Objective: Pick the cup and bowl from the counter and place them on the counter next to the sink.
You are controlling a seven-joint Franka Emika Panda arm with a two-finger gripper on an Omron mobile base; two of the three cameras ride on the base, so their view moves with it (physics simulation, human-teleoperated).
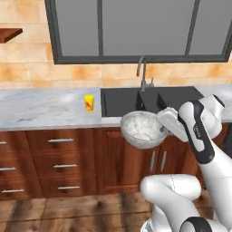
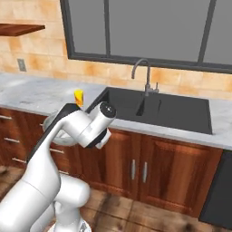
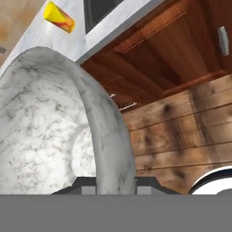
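Observation:
My gripper (image 1: 163, 130) is shut on the right rim of the bowl (image 1: 142, 129), a wide grey bowl with a white speckled inside. I hold it in the air just in front of the counter's edge, by the sink's (image 1: 122, 102) left front corner. In the hand view the bowl's rim (image 3: 108, 136) runs between the gripper's (image 3: 115, 185) two fingertips. The small yellow cup (image 1: 89, 102) with red marks stands upright on the white marble counter (image 1: 41, 108), just left of the sink. From the right base view my arm hides most of the bowl (image 2: 63, 138); the cup (image 2: 79, 97) shows behind it.
A metal gooseneck faucet (image 1: 142, 72) rises behind the sink under a window. Reddish-brown cabinets with drawers (image 1: 63, 165) run below the counter, over a wooden floor (image 3: 181, 136). A wooden shelf (image 1: 9, 34) hangs on the tiled wall at the far left.

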